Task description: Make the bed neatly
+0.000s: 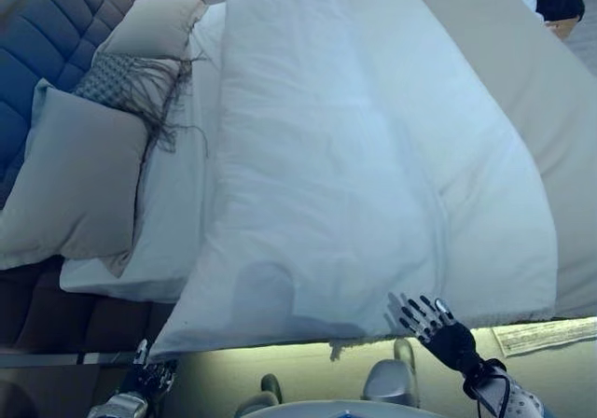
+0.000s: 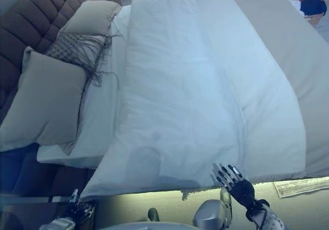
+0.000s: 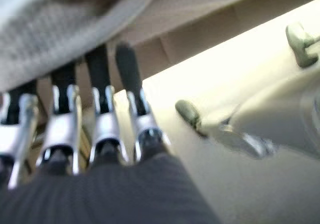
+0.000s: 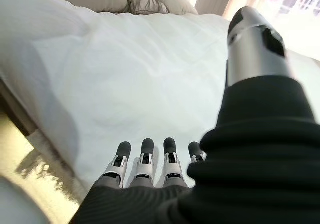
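**Both hands open at the duvet's near edge**

At 5 o'clock in the head views, the right hand (image 1: pixel 435 323) was seen with fingers spread straight, nothing held, its tips at the near edge of the duvet (image 1: pixel 364 157). In its wrist view the fingers (image 4: pixel 145 159) were seen extended over the white cloth. At 7 o'clock, the left hand (image 1: pixel 146 373) was seen low, under the duvet's near corner; its fingers (image 3: pixel 102 109) were shown straight in its wrist view, pointing mostly down beside the cloth, with nothing gripped.

The duvet was spread flat from 6 o'clock to 12 o'clock across the bed (image 1: pixel 550 91), some soft creases being visible near its middle. A bare strip of sheet (image 1: pixel 182 194) was left between 9 and 10 o'clock. Beyond it, a large pillow (image 1: pixel 79 180) was seen at 9 o'clock, a fringed cushion (image 1: pixel 126 82) at 10 o'clock and another pillow (image 1: pixel 159 24) at 11 o'clock, against the headboard (image 1: pixel 56 26).
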Controlling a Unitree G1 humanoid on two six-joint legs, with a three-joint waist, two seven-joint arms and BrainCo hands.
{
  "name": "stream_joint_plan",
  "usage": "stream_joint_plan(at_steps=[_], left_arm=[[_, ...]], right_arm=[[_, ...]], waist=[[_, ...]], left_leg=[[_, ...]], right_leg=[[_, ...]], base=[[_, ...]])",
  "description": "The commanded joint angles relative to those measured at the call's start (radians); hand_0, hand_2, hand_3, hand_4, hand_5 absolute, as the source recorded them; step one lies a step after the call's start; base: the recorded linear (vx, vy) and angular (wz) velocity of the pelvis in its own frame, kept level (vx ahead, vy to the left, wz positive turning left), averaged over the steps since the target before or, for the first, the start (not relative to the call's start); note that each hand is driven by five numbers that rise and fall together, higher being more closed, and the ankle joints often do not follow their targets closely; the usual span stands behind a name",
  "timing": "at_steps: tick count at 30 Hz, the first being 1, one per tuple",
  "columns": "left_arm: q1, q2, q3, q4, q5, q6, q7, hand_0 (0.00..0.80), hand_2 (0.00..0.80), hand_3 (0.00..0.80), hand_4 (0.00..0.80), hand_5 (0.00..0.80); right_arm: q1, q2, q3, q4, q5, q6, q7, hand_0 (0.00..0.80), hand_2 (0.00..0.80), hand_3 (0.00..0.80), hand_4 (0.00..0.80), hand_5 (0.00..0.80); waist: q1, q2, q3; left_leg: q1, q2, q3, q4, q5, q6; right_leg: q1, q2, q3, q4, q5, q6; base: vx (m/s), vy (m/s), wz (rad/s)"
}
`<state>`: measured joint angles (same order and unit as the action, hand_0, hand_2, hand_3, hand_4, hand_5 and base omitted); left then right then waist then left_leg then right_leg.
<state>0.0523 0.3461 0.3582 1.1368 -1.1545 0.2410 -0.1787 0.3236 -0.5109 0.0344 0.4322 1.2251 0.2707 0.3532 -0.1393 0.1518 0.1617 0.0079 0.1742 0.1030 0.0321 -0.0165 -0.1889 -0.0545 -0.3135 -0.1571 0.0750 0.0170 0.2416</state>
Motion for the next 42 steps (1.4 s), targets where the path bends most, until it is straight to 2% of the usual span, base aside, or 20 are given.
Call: stream_joint_plan(at_steps=[1, 5, 8, 11, 17, 21, 24, 28, 33, 36, 42], left_arm=[[0.119, 0.137, 0.093, -0.076, -0.079, -0.136, -0.021, 0.000, 0.000, 0.000, 0.000, 0.000], [0.158, 0.093, 0.079, -0.105, -0.095, -0.113, -0.026, 0.000, 0.000, 0.000, 0.000, 0.000], [0.190, 0.057, 0.052, -0.082, 0.003, -0.147, -0.005, 0.000, 0.000, 0.000, 0.000, 0.000], [0.205, 0.051, 0.041, -0.064, 0.061, -0.146, 0.019, 0.000, 0.000, 0.000, 0.000, 0.000], [0.241, 0.062, 0.077, -0.032, 0.076, -0.138, 0.008, 0.000, 0.000, 0.000, 0.000, 0.000], [0.258, 0.072, 0.091, -0.089, 0.095, -0.133, -0.035, 0.000, 0.000, 0.000, 0.000, 0.000], [0.253, 0.093, 0.077, -0.191, 0.098, -0.137, -0.068, 0.000, 0.000, 0.000, 0.000, 0.000], [0.233, 0.123, 0.000, -0.397, 0.106, -0.197, -0.091, 0.000, 0.000, 0.000, 0.000, 0.000], [0.177, 0.169, -0.107, -0.630, 0.196, -0.248, -0.094, 0.000, 0.000, 0.000, 0.000, 0.000], [0.111, 0.194, -0.172, -0.681, 0.232, -0.258, -0.110, 0.000, 0.000, 0.000, 0.000, 0.000], [-0.032, 0.194, -0.323, -0.687, 0.405, -0.297, -0.042, 0.000, 0.000, 0.000, 0.000, 0.000]], right_arm=[[0.038, 0.106, -0.063, -0.057, 0.029, -0.033, 0.056, 0.000, 0.000, 0.000, 0.000, 0.000], [0.049, 0.132, -0.063, -0.051, 0.042, -0.045, 0.063, 0.000, 0.000, 0.000, 0.000, 0.000], [0.052, 0.147, -0.057, -0.053, 0.048, -0.047, 0.061, 0.000, 0.000, 0.000, 0.000, 0.000], [0.061, 0.156, -0.055, -0.067, 0.059, -0.050, 0.051, 0.000, 0.000, 0.000, 0.000, 0.000], [0.080, 0.161, -0.042, -0.086, 0.086, -0.061, 0.036, 0.000, 0.000, 0.000, 0.000, 0.000], [0.082, 0.165, -0.040, -0.088, 0.103, -0.074, 0.031, 0.000, 0.000, 0.000, 0.000, 0.000], [0.088, 0.159, -0.033, -0.097, 0.117, -0.084, 0.019, 0.000, 0.000, 0.000, 0.000, 0.000], [0.098, 0.145, -0.031, -0.101, 0.143, -0.113, 0.023, 0.000, 0.000, 0.000, 0.000, 0.000], [0.109, 0.150, -0.029, -0.083, 0.152, -0.153, 0.023, 0.000, 0.000, 0.000, 0.000, 0.000], [0.124, 0.149, -0.032, -0.058, 0.137, -0.181, 0.021, 0.000, 0.000, 0.000, 0.000, 0.000], [0.118, 0.158, -0.055, 0.034, 0.093, -0.231, -0.032, 0.000, 0.000, 0.000, 0.000, 0.000]], waist=[[0.085, -0.091, -0.041], [0.110, -0.100, -0.051], [0.129, -0.108, -0.060], [0.139, -0.113, -0.068], [0.162, -0.124, -0.086], [0.177, -0.126, -0.088], [0.178, -0.126, -0.089], [0.175, -0.126, -0.084], [0.162, -0.134, -0.084], [0.130, -0.141, -0.090], [0.076, -0.164, -0.097]], left_leg=[[-0.050, 0.023, -0.023, 0.067, 0.022, 0.047], [-0.048, 0.029, -0.042, 0.074, 0.020, 0.047], [-0.044, 0.037, -0.053, 0.081, 0.019, 0.044], [-0.040, 0.041, -0.058, 0.078, 0.022, 0.042], [-0.034, 0.049, -0.061, 0.076, 0.025, 0.039], [-0.038, 0.049, -0.068, 0.082, 0.024, 0.038], [-0.037, 0.048, -0.067, 0.082, 0.023, 0.039], [-0.040, 0.046, -0.063, 0.083, 0.020, 0.040], [-0.038, 0.044, -0.052, 0.075, 0.020, 0.039], [-0.035, 0.044, -0.048, 0.067, 0.021, 0.039], [-0.018, 0.054, -0.015, 0.059, 0.020, 0.040]], right_leg=[[-0.039, -0.012, 0.015, 0.084, -0.015, -0.024], [-0.013, -0.007, 0.001, 0.071, -0.014, -0.027], [0.008, -0.001, -0.010, 0.059, -0.014, -0.029], [0.023, 0.003, -0.018, 0.044, -0.009, -0.028], [0.051, 0.010, -0.038, 0.004, 0.005, -0.024], [0.055, 0.010, -0.043, 0.005, 0.005, -0.022], [0.054, 0.009, -0.041, 0.008, 0.005, -0.021], [0.045, 0.007, -0.035, 0.011, 0.010, -0.017], [0.034, 0.008, -0.019, 0.010, 0.018, -0.011], [0.028, 0.025, 0.030, -0.004, 0.022, -0.013], [0.016, 0.033, 0.069, -0.001, 0.029, -0.004]], base=[[0.046, -0.189, 0.18], [0.041, -0.126, 0.16], [0.038, -0.121, 0.10], [0.027, -0.086, 0.17], [0.024, -0.065, 0.07], [0.014, -0.034, 0.04], [0.004, -0.006, 0.01], [-0.017, -0.011, 0.02], [-0.035, -0.033, 0.06], [-0.008, -0.042, 0.01], [-0.003, -0.064, 0.00]])
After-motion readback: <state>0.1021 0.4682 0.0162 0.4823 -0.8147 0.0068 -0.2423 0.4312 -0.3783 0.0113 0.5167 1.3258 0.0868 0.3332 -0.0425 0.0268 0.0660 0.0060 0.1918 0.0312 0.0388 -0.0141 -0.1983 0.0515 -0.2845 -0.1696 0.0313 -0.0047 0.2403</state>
